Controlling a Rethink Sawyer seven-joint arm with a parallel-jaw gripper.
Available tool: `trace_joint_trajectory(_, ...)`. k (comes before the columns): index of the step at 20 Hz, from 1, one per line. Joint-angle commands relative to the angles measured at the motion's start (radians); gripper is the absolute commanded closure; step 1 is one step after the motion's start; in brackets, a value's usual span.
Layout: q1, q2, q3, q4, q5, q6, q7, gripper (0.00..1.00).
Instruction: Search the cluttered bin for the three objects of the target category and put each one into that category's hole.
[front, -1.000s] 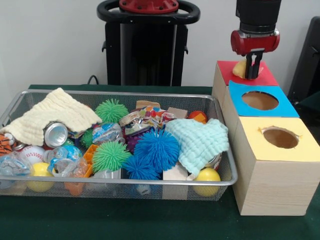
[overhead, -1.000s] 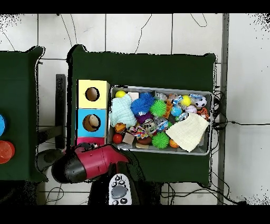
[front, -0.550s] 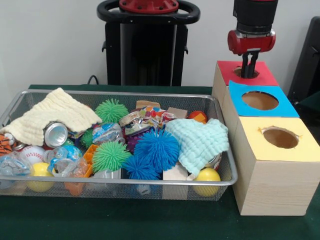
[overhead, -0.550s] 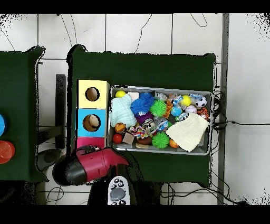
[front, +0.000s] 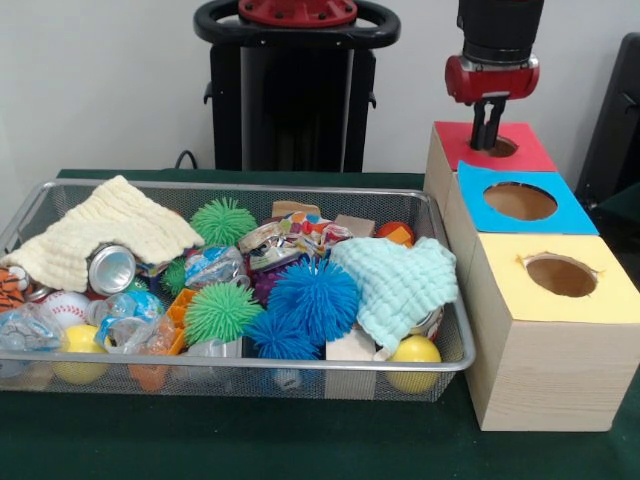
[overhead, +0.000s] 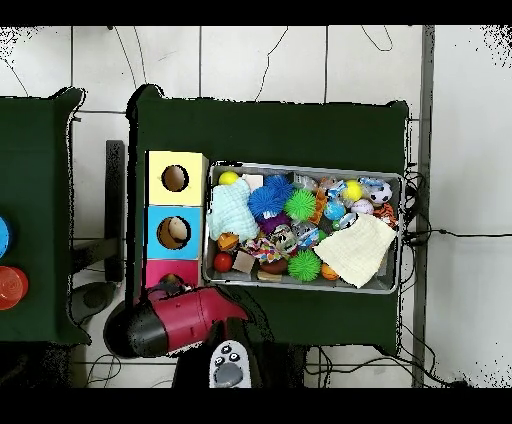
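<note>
Hovering above the red-topped box (front: 488, 147) at about one o'clock from the wire mesh bin (front: 440, 300), gripper (front: 486, 128) empty, dark fingers close together, perhaps a sliver apart. Hole in the red lid (front: 502, 146) just beside the fingertips. Sorting targets presumably among the bin's jumble: spiky rubber balls, blue (front: 314, 297) and green (front: 220, 311), a crumpled can (front: 110, 268), smooth yellow balls (front: 414, 351), soft waffle-weave cloths in cream (front: 110, 228) and mint (front: 400, 280). Risks on the next dive: cloth draping over wanted pieces, snagging a finger; round items rolling off a pinch; bristles slipping; mesh rim catching the descending wrist.
</note>
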Motion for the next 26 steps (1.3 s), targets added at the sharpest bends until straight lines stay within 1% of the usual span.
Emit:
trace_joint_trajectory(1,-0.062,-0.123,0.074,0.015,0.063,0.159,0.062,1.00)
trace_joint_trajectory(5,-0.064,-0.125,0.075,-0.010,0.061,0.186,0.055,1.00)
trace_joint_trajectory(7,-0.073,-0.133,0.084,-0.018,0.065,0.203,0.047,1.00)
trace_joint_trajectory(10,-0.091,-0.153,0.096,-0.036,0.076,0.254,0.026,1.00)
trace_joint_trajectory(13,-0.102,-0.148,0.103,-0.061,0.073,0.276,0.016,1.00)
trace_joint_trajectory(17,-0.138,-0.107,0.121,-0.085,0.040,0.226,-0.014,1.00)
trace_joint_trajectory(22,-0.183,-0.111,0.154,-0.120,0.033,0.252,-0.050,1.00)
trace_joint_trajectory(24,-0.185,-0.104,0.155,-0.143,0.023,0.264,-0.047,1.00)
trace_joint_trajectory(26,-0.207,-0.098,0.179,-0.150,0.024,0.262,-0.063,1.00)
